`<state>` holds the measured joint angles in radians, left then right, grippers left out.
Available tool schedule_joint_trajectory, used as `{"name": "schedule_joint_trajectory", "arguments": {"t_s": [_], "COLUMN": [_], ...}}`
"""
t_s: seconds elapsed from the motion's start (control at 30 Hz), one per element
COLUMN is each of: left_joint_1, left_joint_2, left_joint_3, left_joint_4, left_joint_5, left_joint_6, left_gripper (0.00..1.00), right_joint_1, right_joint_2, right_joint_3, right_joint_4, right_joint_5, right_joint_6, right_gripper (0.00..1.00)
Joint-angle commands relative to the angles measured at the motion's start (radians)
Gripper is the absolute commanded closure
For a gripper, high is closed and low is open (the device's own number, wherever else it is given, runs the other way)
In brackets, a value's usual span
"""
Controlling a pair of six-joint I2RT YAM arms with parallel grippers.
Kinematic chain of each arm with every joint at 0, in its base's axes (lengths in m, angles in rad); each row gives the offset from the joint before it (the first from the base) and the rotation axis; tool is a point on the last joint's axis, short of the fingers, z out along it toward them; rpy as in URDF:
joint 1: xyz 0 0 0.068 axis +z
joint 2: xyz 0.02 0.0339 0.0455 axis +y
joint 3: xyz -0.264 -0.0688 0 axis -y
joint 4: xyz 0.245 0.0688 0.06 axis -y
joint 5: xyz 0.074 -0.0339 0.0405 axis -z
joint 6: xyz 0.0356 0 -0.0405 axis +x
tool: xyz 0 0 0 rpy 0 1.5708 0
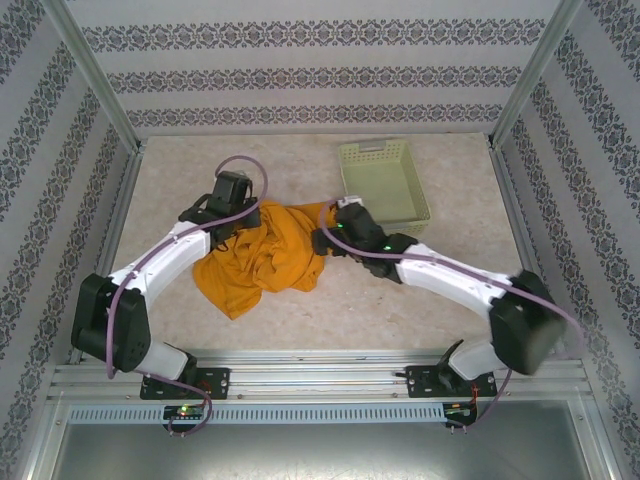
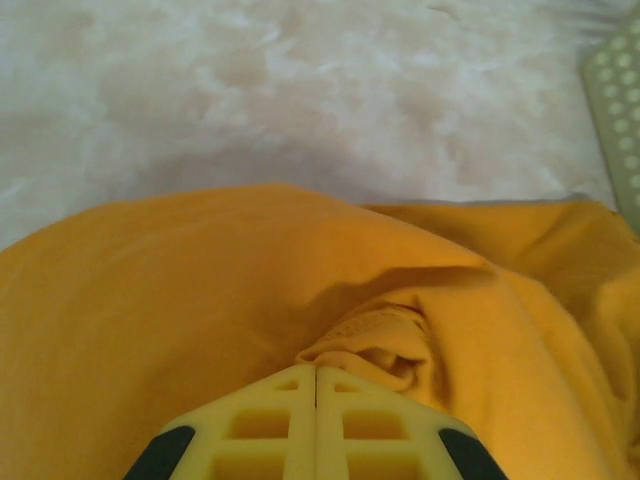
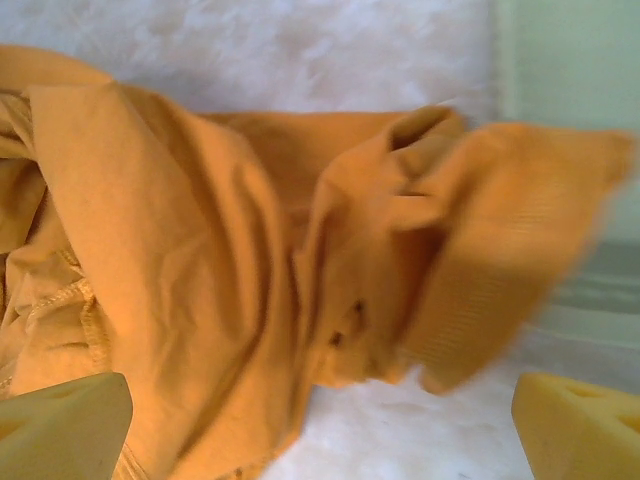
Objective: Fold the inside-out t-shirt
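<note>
No text, label, brand, number or sign can be read in any view. The t-shirt, crumpled near the middle of the bench, turns plain orange cloth and stitched seams to the cameras — any print on it is hidden in the folds. The pale green basket toward the far right corner carries a lattice of holes, and the walls carry bands of floral ornament — not letters.

left claw: jaws pressed together | right claw: jaws spread wide | both arms: angled inward
</note>
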<state>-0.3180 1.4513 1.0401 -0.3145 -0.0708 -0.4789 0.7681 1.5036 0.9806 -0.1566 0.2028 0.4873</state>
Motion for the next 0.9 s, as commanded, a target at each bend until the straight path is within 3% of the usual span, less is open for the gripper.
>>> {"name": "schedule_joint_trajectory", "arguments": {"t_s": [0.0,0.1,0.23,0.4,0.57,0.77,0.87], "left_joint_1": [0.063,0.104,0.145,0.124,0.058,-0.106,-0.154], "left_joint_2": [-0.073,-0.093,-0.094,0.057,0.19,0.358,0.493], "left_joint_3": [-0.042,-0.109,-0.181,-0.203,-0.183,-0.012,0.102], "left_joint_4": [0.144,0.173,0.21,0.312,0.425,0.496,0.577], "left_joint_5": [0.059,0.081,0.095,0.248,0.319,0.337,0.413], "left_joint_6": [-0.097,-0.125,-0.191,-0.287,-0.339,-0.331,-0.337], "left_gripper": [1.0,1.0,1.0,1.0,1.0,1.0,1.0], "right_joint_1": [0.039,0.05,0.029,-0.05,-0.148,-0.317,-0.407], "right_joint_2": [0.152,0.303,0.5,0.628,0.598,0.506,0.474], "right_joint_3": [0.114,0.222,0.415,0.498,0.439,0.336,0.298], "right_joint_4": [0.02,-0.006,-0.201,-0.293,-0.325,-0.285,-0.262], "right_joint_5": [-0.036,-0.051,0.006,-0.007,0.044,0.016,-0.015], "right_joint_6": [0.012,0.042,0.099,0.153,0.186,0.179,0.181], "right_gripper": [0.03,0.03,0.06,0.24,0.27,0.25,0.25]}}
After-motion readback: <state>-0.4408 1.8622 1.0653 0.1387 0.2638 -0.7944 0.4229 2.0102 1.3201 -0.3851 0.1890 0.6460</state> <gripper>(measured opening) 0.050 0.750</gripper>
